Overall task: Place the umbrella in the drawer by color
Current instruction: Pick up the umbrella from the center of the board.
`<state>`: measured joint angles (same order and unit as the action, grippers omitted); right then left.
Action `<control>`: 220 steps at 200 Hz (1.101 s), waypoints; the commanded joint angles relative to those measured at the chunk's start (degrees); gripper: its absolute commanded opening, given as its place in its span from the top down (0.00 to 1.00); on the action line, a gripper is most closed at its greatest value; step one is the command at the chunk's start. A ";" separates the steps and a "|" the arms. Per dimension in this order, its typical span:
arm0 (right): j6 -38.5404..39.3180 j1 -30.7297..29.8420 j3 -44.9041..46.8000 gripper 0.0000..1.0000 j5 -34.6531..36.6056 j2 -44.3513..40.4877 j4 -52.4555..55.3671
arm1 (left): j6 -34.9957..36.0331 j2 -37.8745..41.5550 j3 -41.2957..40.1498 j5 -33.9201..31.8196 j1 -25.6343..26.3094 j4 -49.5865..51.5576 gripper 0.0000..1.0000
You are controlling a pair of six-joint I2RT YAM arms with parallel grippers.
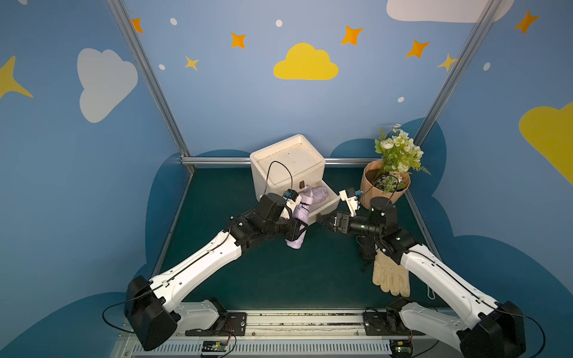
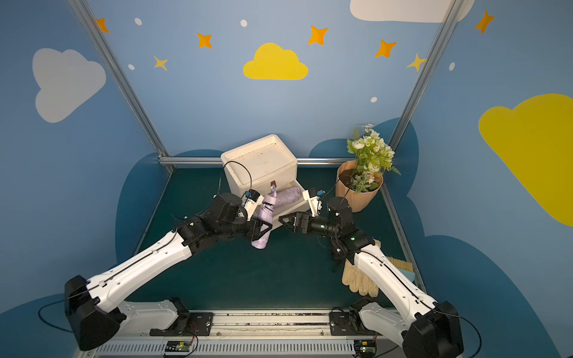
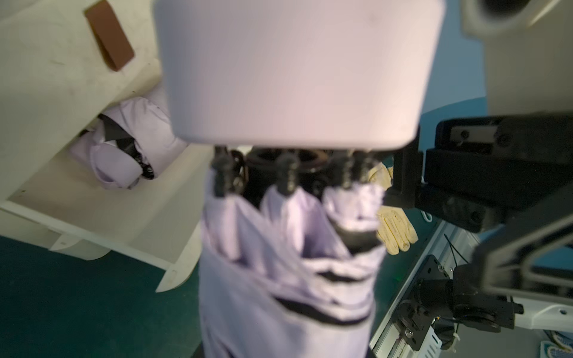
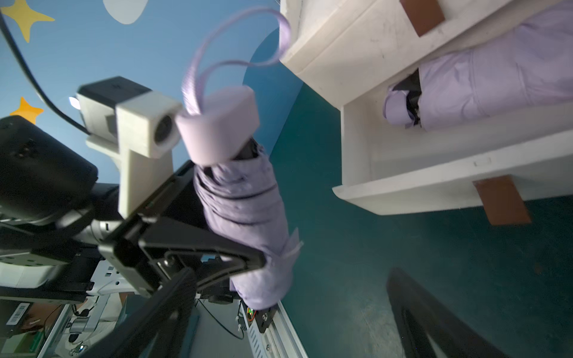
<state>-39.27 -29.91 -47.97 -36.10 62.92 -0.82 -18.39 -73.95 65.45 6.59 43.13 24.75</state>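
Lilac fabric identifies the held umbrella (image 1: 300, 212), folded and wrapped. The left gripper (image 1: 296, 231) is clamped across its lower half, with one black finger (image 4: 235, 257) pressed against the fabric in the right wrist view. Taking the green mat (image 1: 279, 272) in the top views as a dial, this umbrella sits just off centre toward 12 o'clock. It stands steeply tilted, handle end toward 12 o'clock and closed tip toward 6 o'clock. Its wrist strap (image 4: 235, 40) loops up from the handle close to the cabinet corner.

The white cabinet (image 1: 288, 161) stands at 12 o'clock against the back rail. Its lower drawer (image 1: 333, 195) is pulled out toward 5 o'clock. A second umbrella (image 1: 317, 195), also lilac, lies on its side inside this drawer. A brown pull tab (image 4: 502, 201) hangs from the drawer front. The held umbrella is outside the drawer, just beside its front left corner.

The right gripper (image 1: 319, 219) is at 3 o'clock of the held umbrella, near the drawer front. Its jaws are spread wide and hold nothing.

A beige glove (image 1: 390, 276) lies flat at 4 o'clock, partly under the right arm. A flower pot (image 1: 384, 189) with white blooms stands at 2 o'clock.
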 commanded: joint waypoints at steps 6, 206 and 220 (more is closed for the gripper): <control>-1.12 -2.04 -3.73 0.02 4.33 2.40 -2.20 | 2.99 -0.76 1.61 -0.80 2.05 -5.01 0.69; 9.29 6.46 -2.93 0.91 2.49 -1.31 7.09 | 6.08 3.04 4.37 10.18 -1.42 -2.79 0.00; 9.82 10.45 -1.70 0.92 -2.92 -2.49 5.12 | 5.52 4.77 3.24 16.46 -4.72 -4.04 0.00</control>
<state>-31.99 -24.77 -51.29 -30.04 63.07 6.92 -12.86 -72.42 69.41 11.33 42.72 22.79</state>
